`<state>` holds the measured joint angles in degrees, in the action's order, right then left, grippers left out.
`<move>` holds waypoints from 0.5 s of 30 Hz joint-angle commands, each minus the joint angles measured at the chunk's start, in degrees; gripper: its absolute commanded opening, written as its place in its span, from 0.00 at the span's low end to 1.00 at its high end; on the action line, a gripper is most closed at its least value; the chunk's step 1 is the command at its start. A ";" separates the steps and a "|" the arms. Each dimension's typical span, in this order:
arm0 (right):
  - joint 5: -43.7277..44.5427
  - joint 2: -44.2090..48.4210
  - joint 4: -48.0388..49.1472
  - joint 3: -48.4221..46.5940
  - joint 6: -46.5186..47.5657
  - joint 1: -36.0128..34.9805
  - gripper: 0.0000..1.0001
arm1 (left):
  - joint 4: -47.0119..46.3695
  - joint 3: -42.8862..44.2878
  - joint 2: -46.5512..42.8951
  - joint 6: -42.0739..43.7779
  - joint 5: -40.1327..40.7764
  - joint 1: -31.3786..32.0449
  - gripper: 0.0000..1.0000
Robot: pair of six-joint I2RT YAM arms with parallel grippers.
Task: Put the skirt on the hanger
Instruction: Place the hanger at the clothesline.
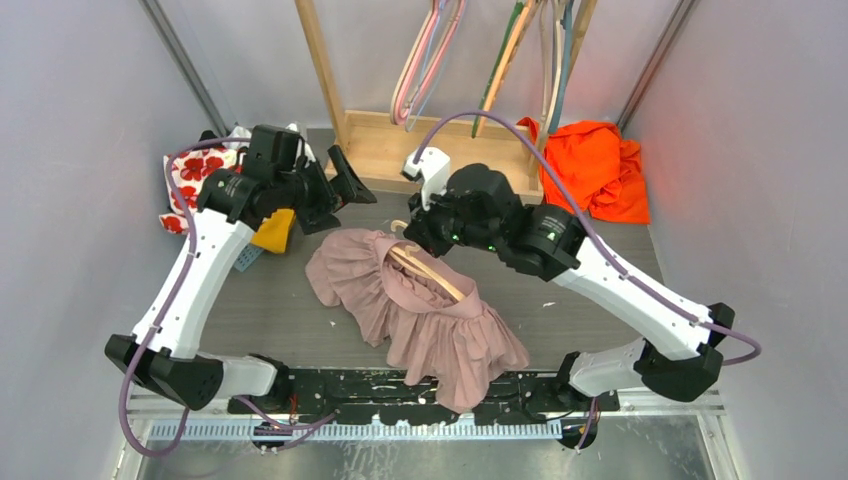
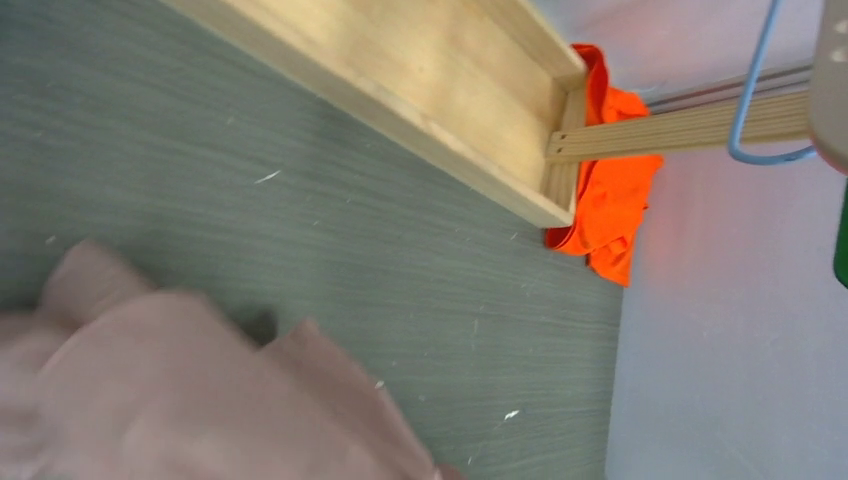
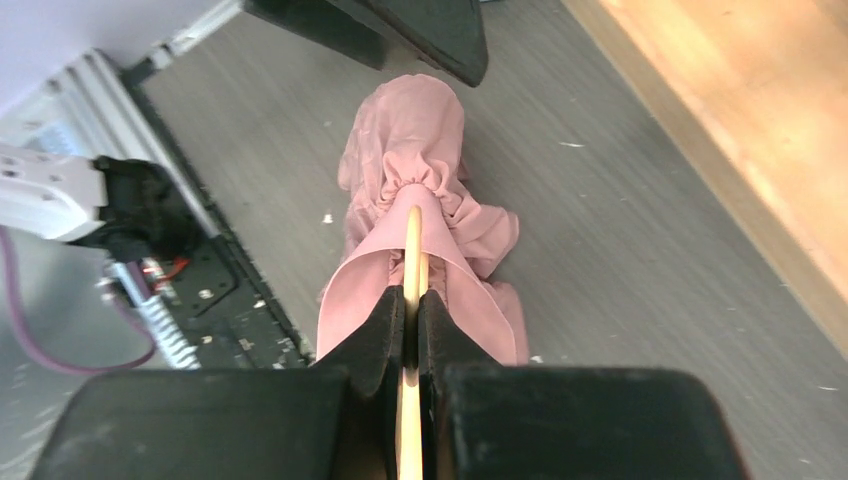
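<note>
A pink ruffled skirt (image 1: 420, 315) hangs over the grey table (image 1: 590, 240), also in the right wrist view (image 3: 405, 150). A wooden hanger (image 1: 432, 272) runs through its waistband. My right gripper (image 1: 414, 236) is shut on the hanger's near end; the thin wooden bar (image 3: 412, 245) sits clamped between its black fingers (image 3: 375, 330). My left gripper (image 1: 345, 205) hangs open above the skirt's far left edge, holding nothing. One of its fingers (image 3: 430, 35) shows at the top of the right wrist view. The left wrist view shows blurred skirt cloth (image 2: 180, 400), not its own fingers.
A wooden rack base (image 1: 430, 150) stands at the back with several coloured hangers (image 1: 425, 60) hanging above it. An orange cloth (image 1: 597, 165) lies back right. A red floral cloth (image 1: 190, 180) and a yellow item (image 1: 272, 232) sit at the left.
</note>
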<state>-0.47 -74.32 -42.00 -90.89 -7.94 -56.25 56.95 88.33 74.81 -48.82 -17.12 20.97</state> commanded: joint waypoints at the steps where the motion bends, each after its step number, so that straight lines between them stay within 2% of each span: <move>1: 16.16 -1.47 3.49 -4.99 6.72 -3.76 0.01 | 10.76 7.12 0.28 -2.45 7.63 -0.88 1.00; 3: 20.56 -1.51 4.52 -5.40 8.13 -4.92 0.01 | 12.74 7.96 0.30 -4.46 9.85 -1.01 1.00; 6: 22.97 -1.57 6.35 -6.44 9.96 -5.90 0.01 | 11.84 7.62 0.52 -7.31 8.26 -1.23 0.99; 11: 19.81 -0.92 10.31 -8.12 10.76 -6.33 0.01 | 10.23 8.30 3.89 -11.64 7.93 -1.65 0.99; 15: 13.95 -1.58 9.94 -10.78 9.86 -6.62 0.01 | 7.90 8.51 6.88 -14.71 8.36 -2.18 0.99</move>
<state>16.93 -77.41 -39.88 -96.42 1.19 -62.19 67.22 94.72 79.35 -59.11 -10.02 19.57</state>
